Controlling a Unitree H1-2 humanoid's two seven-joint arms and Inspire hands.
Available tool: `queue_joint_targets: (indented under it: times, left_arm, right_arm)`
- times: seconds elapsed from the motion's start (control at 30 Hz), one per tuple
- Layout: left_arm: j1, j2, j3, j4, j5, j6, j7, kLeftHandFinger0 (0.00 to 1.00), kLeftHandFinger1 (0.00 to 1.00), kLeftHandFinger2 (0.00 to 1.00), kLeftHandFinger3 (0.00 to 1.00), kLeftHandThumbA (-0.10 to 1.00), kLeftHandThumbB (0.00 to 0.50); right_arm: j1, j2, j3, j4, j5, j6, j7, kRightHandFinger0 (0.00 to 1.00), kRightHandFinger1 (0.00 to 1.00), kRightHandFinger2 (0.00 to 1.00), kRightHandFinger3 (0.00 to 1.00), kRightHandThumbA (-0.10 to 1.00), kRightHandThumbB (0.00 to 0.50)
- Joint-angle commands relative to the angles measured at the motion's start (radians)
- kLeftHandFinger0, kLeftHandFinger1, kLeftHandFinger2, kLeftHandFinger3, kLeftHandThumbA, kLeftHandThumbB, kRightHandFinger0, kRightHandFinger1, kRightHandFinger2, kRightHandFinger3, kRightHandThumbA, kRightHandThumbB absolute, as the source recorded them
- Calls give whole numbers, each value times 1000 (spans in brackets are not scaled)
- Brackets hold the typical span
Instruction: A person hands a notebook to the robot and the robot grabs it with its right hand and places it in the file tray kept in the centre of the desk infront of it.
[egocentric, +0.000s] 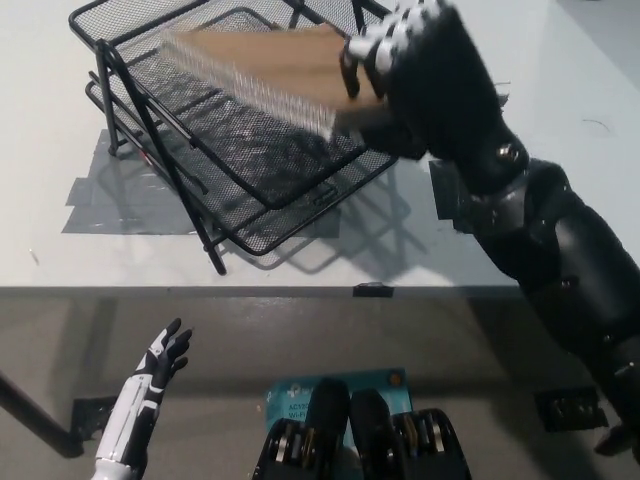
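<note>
one notebook (265, 72), right hand (420, 70), tray (250, 200)

Right arm came in from 4 o'clock, reaching up toward 12. Right hand (425, 75) sat at upper centre-right, fingers (385, 45) curled and clamped on a held item, grip pointing to 9 o'clock. Left hand (165, 355) rested low at 7 o'clock, fingers spread, holding nothing.

Black wire-mesh metal file tray (250, 170), matt brown card notebook (265, 65), smooth white desk (300, 265)
</note>
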Motion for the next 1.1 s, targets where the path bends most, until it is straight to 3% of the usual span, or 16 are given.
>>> queue_joint_targets:
  times: [0.0,0.07,0.1,0.13,0.27,0.37,0.57,0.7,0.83,1.07]
  left_arm:
    - [-2,19,-5,-18,-8,-33,-19,1000,1000,1000,1000,1000,39]
    - [-1,20,-5,-20,-7,-31,-20,1000,1000,1000,1000,1000,49]
    - [-1,20,-5,-20,-7,-31,-20,1000,1000,1000,1000,1000,49]
    - [1,20,-4,-26,-9,-25,-21,1000,1000,1000,1000,1000,36]
    - [2,18,-2,-33,-4,-17,-20,1000,1000,1000,1000,1000,39]
    - [0,16,-4,-34,2,-16,-20,1000,1000,1000,1000,1000,36]
    - [4,16,-5,-31,5,-24,-19,1000,1000,1000,1000,1000,19]
    - [2,15,-6,-29,-4,-25,-24,1000,1000,1000,1000,1000,23]
    - [0,17,-7,-28,-3,-23,-25,1000,1000,1000,1000,1000,38]
    - [-3,19,-10,-35,-5,-8,-29,1000,1000,1000,1000,1000,76]
  right_arm:
    - [-9,-69,34,-22,-120,-42,-85,0,0,89,235,773,0]
    - [-4,-93,50,-26,-158,-40,-96,0,0,8,196,740,0]
    - [-4,-93,50,-26,-158,-40,-96,0,0,8,196,740,0]
    - [-5,-121,71,-12,-203,-37,-124,0,0,0,137,779,33]
    - [-13,-155,100,3,-247,-32,-155,0,0,0,16,786,33]
    - [-25,-176,119,13,-272,-30,-179,0,0,0,6,764,26]
    - [-50,-166,141,15,-307,-10,-178,0,0,0,0,853,16]
    - [-71,-144,141,28,-300,-7,-170,0,0,0,0,850,2]
    - [-116,-108,150,69,-299,-7,-180,0,0,0,0,862,5]
    - [-202,-59,159,117,-289,-10,-168,0,0,0,0,792,28]
